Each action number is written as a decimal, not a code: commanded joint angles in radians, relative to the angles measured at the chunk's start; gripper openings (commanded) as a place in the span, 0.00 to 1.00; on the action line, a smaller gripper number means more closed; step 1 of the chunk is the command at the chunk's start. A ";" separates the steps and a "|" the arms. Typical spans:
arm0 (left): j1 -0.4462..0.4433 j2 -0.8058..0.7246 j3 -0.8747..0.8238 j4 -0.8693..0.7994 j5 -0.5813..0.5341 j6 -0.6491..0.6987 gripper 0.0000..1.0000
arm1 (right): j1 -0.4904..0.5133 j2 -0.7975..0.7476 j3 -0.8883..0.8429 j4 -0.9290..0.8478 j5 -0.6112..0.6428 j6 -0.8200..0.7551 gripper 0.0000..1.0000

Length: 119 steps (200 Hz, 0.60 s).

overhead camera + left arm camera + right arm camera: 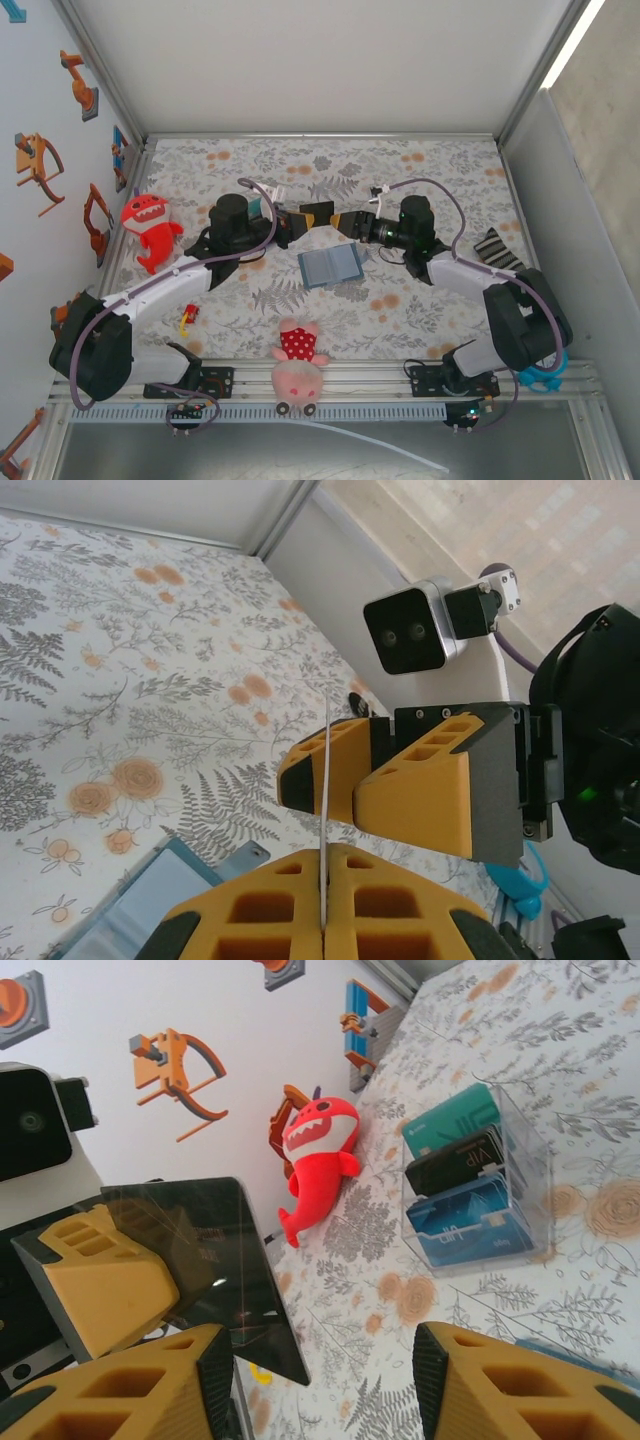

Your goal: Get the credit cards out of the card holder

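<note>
One dark card [228, 1260] clamped in left pincer [320, 217]; right pincer [347, 222] half-spread opposite; open card holder [332, 266] just nearward of both.

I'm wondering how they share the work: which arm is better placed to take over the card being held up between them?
The right arm, probably: its jaws stand open on either side of the dark card, while the left arm pinches that card with its jaws shut.

A floral-print tablecloth [440, 170] fills centre frame, boxed in by white walls [320, 60]. Orange-and-blue decals [38, 165] dot the left wall [40, 90]; a bright strip [575, 40] glows at upper right.
</note>
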 commanded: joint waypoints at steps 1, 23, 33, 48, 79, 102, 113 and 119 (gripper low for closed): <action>0.002 -0.002 -0.006 0.085 0.069 -0.051 0.00 | 0.003 -0.014 0.029 0.088 -0.039 0.031 0.51; 0.001 0.014 -0.003 0.125 0.112 -0.078 0.00 | 0.003 -0.003 0.031 0.133 -0.058 0.059 0.51; 0.000 0.020 -0.003 0.133 0.126 -0.083 0.00 | 0.003 0.002 0.031 0.169 -0.070 0.078 0.50; -0.002 0.023 -0.006 0.135 0.131 -0.088 0.00 | 0.004 0.011 0.032 0.232 -0.093 0.115 0.43; 0.000 0.023 -0.009 0.132 0.130 -0.095 0.03 | 0.004 0.028 0.032 0.369 -0.137 0.199 0.05; 0.008 0.001 0.009 0.078 0.131 -0.050 0.33 | 0.002 0.024 0.026 0.372 -0.145 0.196 0.00; 0.015 -0.025 0.036 -0.011 0.127 0.016 0.45 | 0.002 0.025 0.024 0.369 -0.152 0.194 0.00; 0.016 -0.040 0.061 -0.082 0.120 0.059 0.50 | 0.003 0.026 0.023 0.366 -0.160 0.190 0.00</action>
